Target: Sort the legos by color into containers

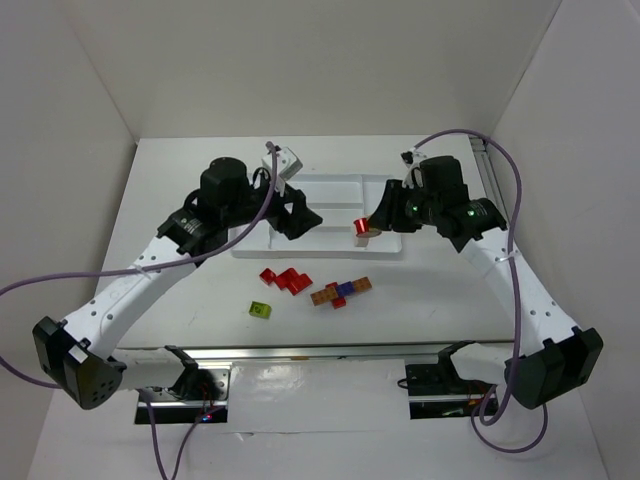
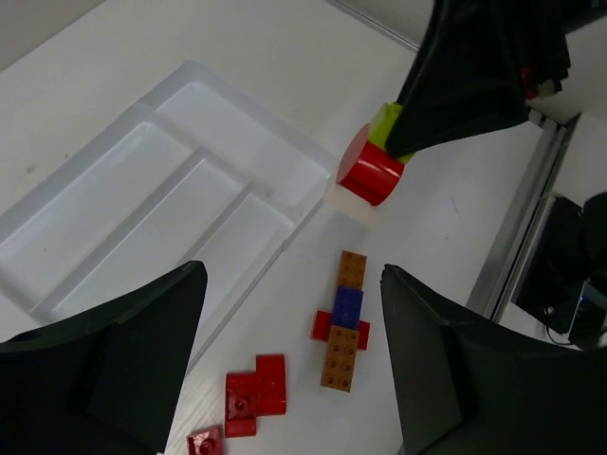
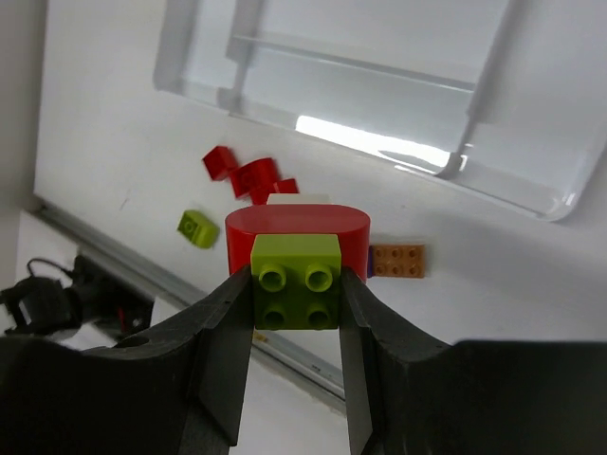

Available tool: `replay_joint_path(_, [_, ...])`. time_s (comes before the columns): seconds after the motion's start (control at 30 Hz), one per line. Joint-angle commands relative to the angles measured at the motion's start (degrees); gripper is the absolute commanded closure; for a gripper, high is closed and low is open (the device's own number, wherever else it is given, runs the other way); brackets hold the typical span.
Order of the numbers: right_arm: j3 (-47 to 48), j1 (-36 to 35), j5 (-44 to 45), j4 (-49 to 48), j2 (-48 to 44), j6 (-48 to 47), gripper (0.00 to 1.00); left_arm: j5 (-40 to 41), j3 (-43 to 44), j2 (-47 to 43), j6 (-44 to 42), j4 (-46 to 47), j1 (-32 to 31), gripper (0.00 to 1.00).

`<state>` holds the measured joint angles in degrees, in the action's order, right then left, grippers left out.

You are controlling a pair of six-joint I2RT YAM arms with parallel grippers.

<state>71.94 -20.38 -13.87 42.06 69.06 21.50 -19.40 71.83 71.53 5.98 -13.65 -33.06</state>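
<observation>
R claw (image 3: pixel 296 284) clamped on lime-red lego stack (image 3: pixel 296 232), by tray (image 2: pixel 237 123) corner; L claw (image 2: pixel 292 270) agape — loose legos (image 2: pixel 343 322) beside tray

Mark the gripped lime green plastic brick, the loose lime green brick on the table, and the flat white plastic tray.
Gripped lime green plastic brick (image 3: pixel 295 294): right wrist view, its studded face.
Loose lime green brick (image 1: pixel 261 310): top external view, its top face.
Flat white plastic tray (image 2: pixel 100 207): left wrist view, bare compartment floor.

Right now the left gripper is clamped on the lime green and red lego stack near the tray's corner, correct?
No. The right gripper is clamped on that stack, as the right wrist view shows; the left gripper is open.
</observation>
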Motion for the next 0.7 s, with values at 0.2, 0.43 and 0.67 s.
replay_joint_path(0.2, [4.0, 2.9, -21.5, -0.6, 2.2, -1.8, 0.81, -3.7, 1.7, 0.0, -7.1, 3.4, -7.8, 0.09])
replay_joint_path(0.43, [4.0, 3.9, -23.8, -1.1, 3.4, -0.2, 0.81, 3.9, 2.9, 3.6, -8.2, 2.7, -12.6, 0.11])
replay_joint_path(0.67, [3.5, 3.9, -24.9, -2.3, 3.4, 0.4, 0.81, 13.4, 2.1, 6.6, -11.5, 5.8, -18.3, 0.15])
